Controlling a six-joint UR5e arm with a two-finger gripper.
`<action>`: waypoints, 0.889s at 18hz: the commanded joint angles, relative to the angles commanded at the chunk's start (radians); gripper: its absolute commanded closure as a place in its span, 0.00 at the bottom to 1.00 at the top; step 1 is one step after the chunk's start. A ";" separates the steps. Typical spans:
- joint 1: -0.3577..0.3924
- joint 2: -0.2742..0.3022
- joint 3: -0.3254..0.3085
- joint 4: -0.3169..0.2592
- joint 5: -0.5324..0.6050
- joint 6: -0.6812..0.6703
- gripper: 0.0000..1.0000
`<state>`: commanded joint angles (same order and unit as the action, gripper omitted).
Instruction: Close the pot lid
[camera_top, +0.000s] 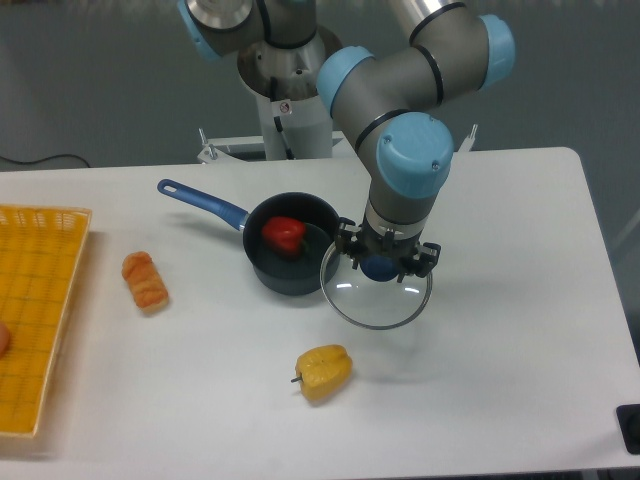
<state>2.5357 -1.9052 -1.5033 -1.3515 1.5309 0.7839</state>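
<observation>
The hand (379, 266) is down over the dark blue knob of the pot lid (376, 297), its fingers closed in on that knob, so the grip is on the one part meant for lifting. The lid hangs roughly level, just right of the pot (292, 257), its left rim overlapping the pot's right edge in this view. It rides well above the table (520, 340).

The pot sits mid-table with its bright blue handle (202, 200) pointing away to the left, clear of the arm. Inside lies a red pepper (284, 234), low enough, by my reading, for the lid to seat. The likely next step is a short carry leftward to centre the disc over the rim.

A yellow pepper (322, 372) and an orange pastry-like item (145, 280) lie aside, and a yellow mesh tray (40, 310) sits at the left edge. No lettering on the lid is legible, and no brand marks show.
</observation>
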 joint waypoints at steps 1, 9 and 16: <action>0.000 0.000 -0.002 0.000 0.000 0.000 0.37; -0.002 0.000 -0.018 0.003 0.000 0.000 0.37; -0.003 0.014 -0.051 0.006 0.000 0.003 0.37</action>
<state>2.5326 -1.8914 -1.5539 -1.3453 1.5309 0.7869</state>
